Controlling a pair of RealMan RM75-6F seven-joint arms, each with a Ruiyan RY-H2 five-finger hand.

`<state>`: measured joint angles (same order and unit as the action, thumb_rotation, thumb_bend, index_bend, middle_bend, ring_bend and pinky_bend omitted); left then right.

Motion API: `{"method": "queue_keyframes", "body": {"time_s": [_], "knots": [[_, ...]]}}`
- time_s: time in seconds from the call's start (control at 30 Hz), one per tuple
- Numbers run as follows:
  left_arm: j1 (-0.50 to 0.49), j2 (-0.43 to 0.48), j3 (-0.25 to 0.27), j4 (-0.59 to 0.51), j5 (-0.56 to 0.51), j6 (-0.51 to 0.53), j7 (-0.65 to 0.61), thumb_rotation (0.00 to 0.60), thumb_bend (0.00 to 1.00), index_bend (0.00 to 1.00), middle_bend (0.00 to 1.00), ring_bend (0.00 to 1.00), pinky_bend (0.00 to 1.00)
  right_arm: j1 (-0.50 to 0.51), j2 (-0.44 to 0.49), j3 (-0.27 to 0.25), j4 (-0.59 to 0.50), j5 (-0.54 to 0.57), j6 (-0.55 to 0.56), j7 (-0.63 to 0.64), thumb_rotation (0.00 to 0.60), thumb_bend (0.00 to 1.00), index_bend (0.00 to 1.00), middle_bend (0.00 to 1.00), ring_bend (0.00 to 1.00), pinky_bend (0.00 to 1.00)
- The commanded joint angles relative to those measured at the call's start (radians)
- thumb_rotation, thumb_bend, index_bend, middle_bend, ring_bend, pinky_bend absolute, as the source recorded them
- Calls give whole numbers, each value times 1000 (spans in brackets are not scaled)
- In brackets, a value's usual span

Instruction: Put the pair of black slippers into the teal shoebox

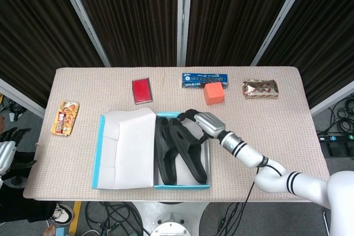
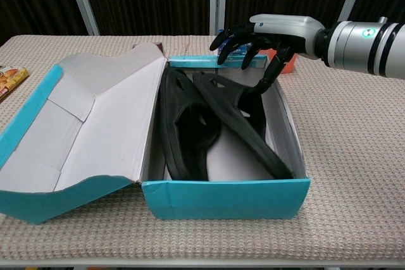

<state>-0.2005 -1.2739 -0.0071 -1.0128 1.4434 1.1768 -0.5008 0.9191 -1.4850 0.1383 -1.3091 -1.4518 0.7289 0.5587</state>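
Reaching over the far end of the teal shoebox (image 2: 224, 198) with our right hand (image 2: 262, 37), we are keeping the fingers (image 2: 226, 45) spread and curved downward, holding nothing; one fingertip is touching the strap of the right slipper (image 2: 243, 121) near the box's 1 o'clock corner. Both black slippers are lying inside the box: the left slipper (image 2: 183, 128) is leaning on its edge near the lid hinge, and the right one is running diagonally, tilted against the box's right wall. The box's lid (image 2: 76, 128) is lying open toward 9 o'clock.

Our left hand (image 1: 6, 150) is sitting off the table's 9 o'clock edge, and we cannot tell how its fingers lie.

Beyond the box we are seeing an orange block (image 1: 213, 93) at 12 o'clock, a blue packet (image 1: 205, 79) behind it, a red case (image 1: 141, 90) at 11 o'clock, a brown wrapper (image 1: 260, 88) at 2 o'clock, and a snack packet (image 1: 64, 118) at 9 o'clock.
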Motion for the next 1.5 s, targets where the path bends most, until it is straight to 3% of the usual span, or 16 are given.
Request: {"method": "queue_keyframes", "body": {"time_s": [0.03, 0.3, 0.53, 0.73, 0.93, 1.1, 1.3, 1.5], "knots": [[-1, 1, -1, -2, 0, -1, -1, 600, 125, 122, 148, 21, 73, 4, 36, 4, -37, 9, -10, -11, 600, 0, 105, 183, 29, 234], [-3, 5, -2, -12, 1, 0, 0, 600, 125, 122, 148, 21, 73, -18, 134, 38, -178, 31, 20, 39, 600, 0, 82, 172, 21, 233], [-3, 12, -6, -28, -3, 2, 11, 600, 125, 122, 148, 21, 73, -32, 173, 24, -281, -50, 35, 314, 600, 0, 80, 200, 42, 232], [0, 20, -6, -42, -8, 3, 23, 600, 125, 122, 148, 21, 73, -15, 133, -25, -226, -119, 22, 521, 600, 0, 80, 200, 42, 233], [4, 26, -6, -48, -12, 3, 26, 600, 125, 122, 148, 21, 73, 6, 86, -67, -148, -138, -4, 612, 600, 0, 80, 199, 42, 233], [6, 26, -5, -47, -12, 2, 23, 600, 125, 122, 148, 21, 73, 19, 75, -87, -119, -141, -19, 648, 600, 0, 80, 197, 42, 233], [8, 31, -7, -55, -10, 13, 29, 600, 125, 122, 148, 21, 73, -6, 126, -70, -154, -186, 122, 644, 600, 0, 80, 199, 41, 233], [10, 43, -10, -84, -4, 31, 52, 600, 125, 122, 148, 21, 73, -118, 233, -64, -221, -226, 357, 377, 600, 0, 78, 197, 42, 233]]}}
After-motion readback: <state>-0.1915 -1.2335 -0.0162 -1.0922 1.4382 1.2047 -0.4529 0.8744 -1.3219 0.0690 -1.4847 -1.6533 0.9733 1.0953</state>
